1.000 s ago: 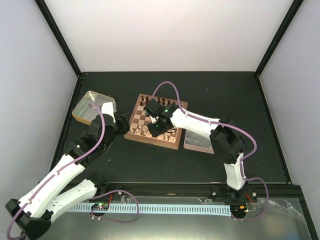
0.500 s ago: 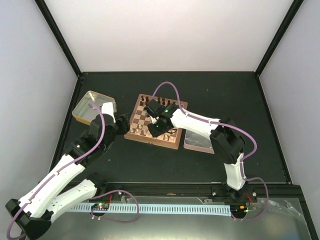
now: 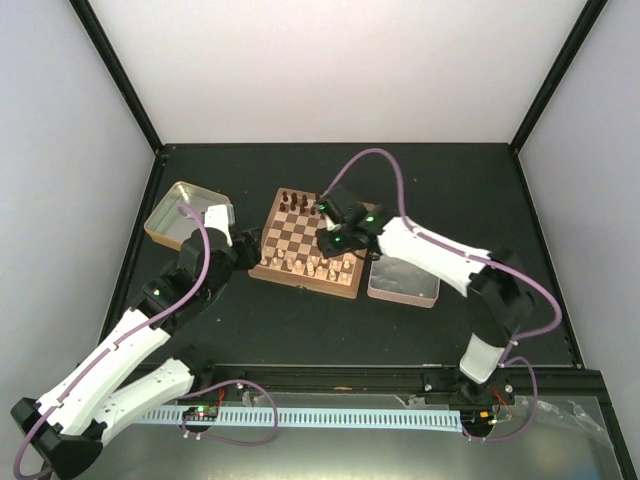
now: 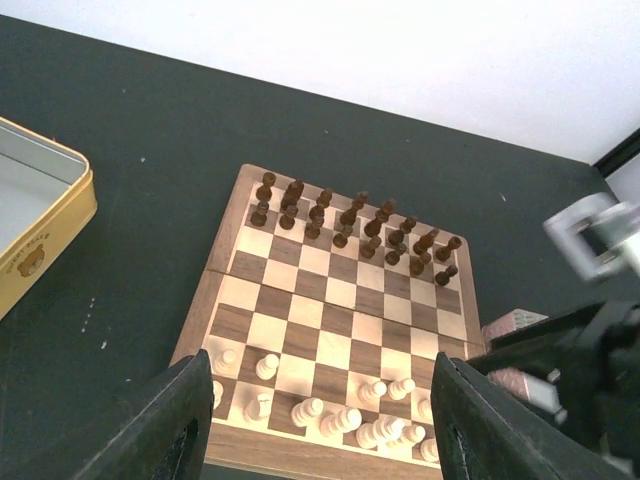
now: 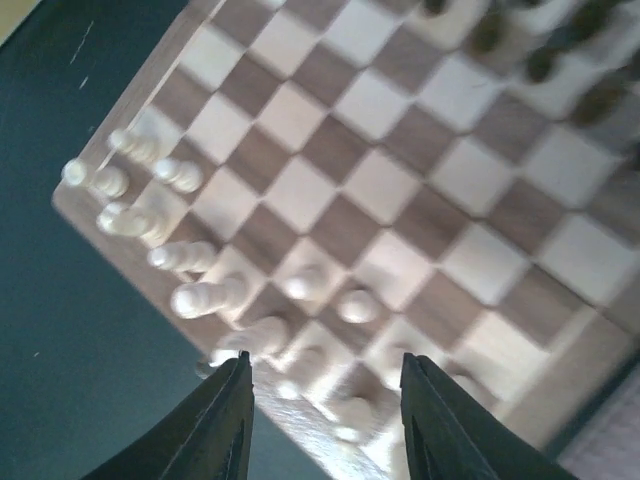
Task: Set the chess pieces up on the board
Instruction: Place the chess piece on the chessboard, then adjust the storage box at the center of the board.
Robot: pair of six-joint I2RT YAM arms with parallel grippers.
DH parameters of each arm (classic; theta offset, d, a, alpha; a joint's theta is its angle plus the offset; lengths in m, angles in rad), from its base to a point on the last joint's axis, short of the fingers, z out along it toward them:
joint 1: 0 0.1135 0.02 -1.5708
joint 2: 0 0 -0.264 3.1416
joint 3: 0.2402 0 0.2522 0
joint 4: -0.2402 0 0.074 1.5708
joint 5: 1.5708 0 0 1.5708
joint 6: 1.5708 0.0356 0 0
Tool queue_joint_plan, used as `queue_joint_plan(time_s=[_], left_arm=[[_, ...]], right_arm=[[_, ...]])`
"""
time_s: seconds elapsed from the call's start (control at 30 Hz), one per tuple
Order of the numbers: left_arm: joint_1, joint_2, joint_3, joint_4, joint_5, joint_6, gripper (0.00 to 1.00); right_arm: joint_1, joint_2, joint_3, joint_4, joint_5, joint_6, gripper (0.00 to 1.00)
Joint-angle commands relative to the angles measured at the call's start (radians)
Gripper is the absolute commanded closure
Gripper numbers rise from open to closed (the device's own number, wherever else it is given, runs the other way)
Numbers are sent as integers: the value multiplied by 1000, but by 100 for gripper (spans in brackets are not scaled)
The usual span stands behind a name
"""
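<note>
The board (image 3: 312, 232) lies mid-table and also shows in the left wrist view (image 4: 330, 300) and the right wrist view (image 5: 420, 170). Light tan chess pieces (image 4: 345, 420) stand along its near rows, also seen in the right wrist view (image 5: 200, 298); dark brown ones (image 4: 350, 222) fill the far rows. My right gripper (image 3: 330, 243) hovers open and empty above the board's near right part; its fingers (image 5: 222, 425) frame blurred tan pieces. My left gripper (image 3: 252, 243) is open and empty at the board's left near edge, its fingers (image 4: 175, 425) either side of the board's near edge.
An open yellow tin (image 3: 185, 212) stands left of the board; its rim shows in the left wrist view (image 4: 45, 245). A shallow pinkish tin (image 3: 402, 282) lies right of the board. Black table, white walls around.
My right arm has swung right and lifted off the board's middle; its gripper now sits over the board's right side. The left arm has not moved.
</note>
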Motion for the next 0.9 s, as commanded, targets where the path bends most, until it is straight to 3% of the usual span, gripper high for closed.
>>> queue_joint_plan(time_s=[0.0,0.17,0.27,0.47,0.87], left_arm=[[7,8,-1,33,51,23,39],[7,32,2,69,111,51,38],[7,46,2,86,138,54,38],[8,79,23,90,164,51,38],[8,104,34,82,174,48,38]], right_arm=[[-112,-126,-118,77,66,12,56],[-300,-172,-258,93,83,-86,44],[-372,-136,-271,75,172,-165,40],[-426,-69,-232,59,217,-228,34],[-444,68,-142,77,264,-257,34]])
